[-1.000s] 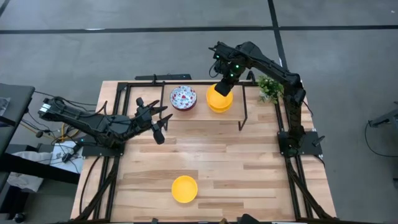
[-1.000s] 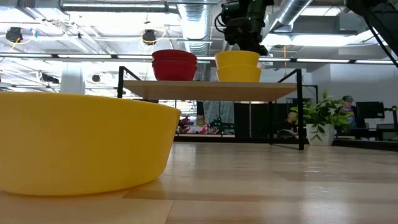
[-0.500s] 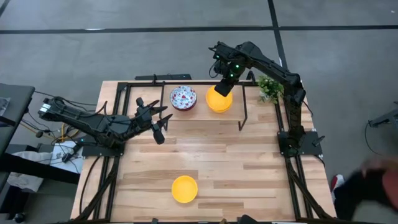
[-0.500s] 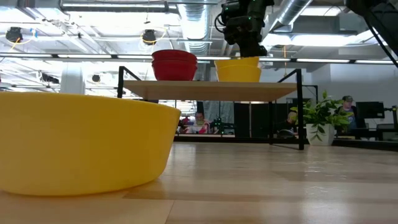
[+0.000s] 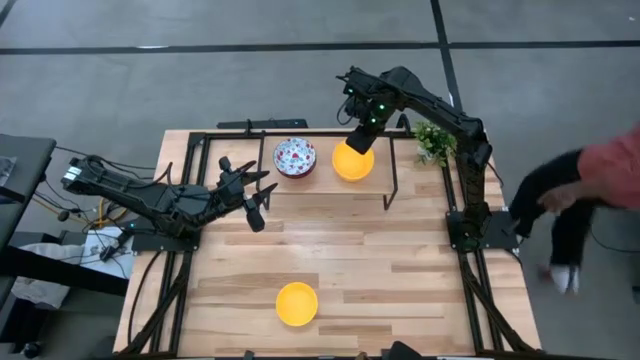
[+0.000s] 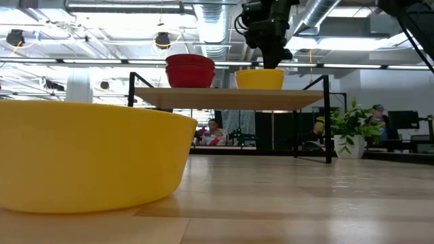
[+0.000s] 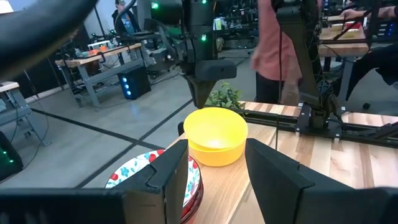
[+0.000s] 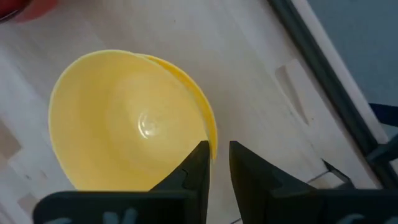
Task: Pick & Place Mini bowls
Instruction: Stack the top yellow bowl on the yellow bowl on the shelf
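Note:
Two yellow mini bowls [image 5: 350,162] sit nested on the raised wooden shelf, also seen as one yellow stack [image 6: 259,79] in the low view. My right gripper [image 5: 358,140] stands over their far rim, slightly open. Beside them, toward the left, is a stack of red mini bowls [image 5: 294,157] with a speckled white inside. A third yellow bowl [image 5: 297,303] rests on its base near the table's near edge. My left gripper [image 5: 255,195] waits open in front of the shelf's left end. My right gripper [image 8: 219,149] has let go of the upper yellow bowl's far rim [image 8: 212,132], one finger inside the bowl and one outside. The fingers come from above, pointing down. The bowl sits nested in the yellow bowl beneath it on the shelf, nearly level.
The shelf [image 5: 322,188] has a black frame with thin legs [image 5: 391,190]. A small green plant [image 5: 432,140] stands at the shelf's right end. A person [image 5: 590,180] moves past the table's right side. Bare wood lies between the shelf and the near yellow bowl.
My right gripper has opened slightly, and the yellow bowl it held has sunk into the yellow bowl on the shelf, so the stack stands lower than before. A person has come into view at the right of the table.

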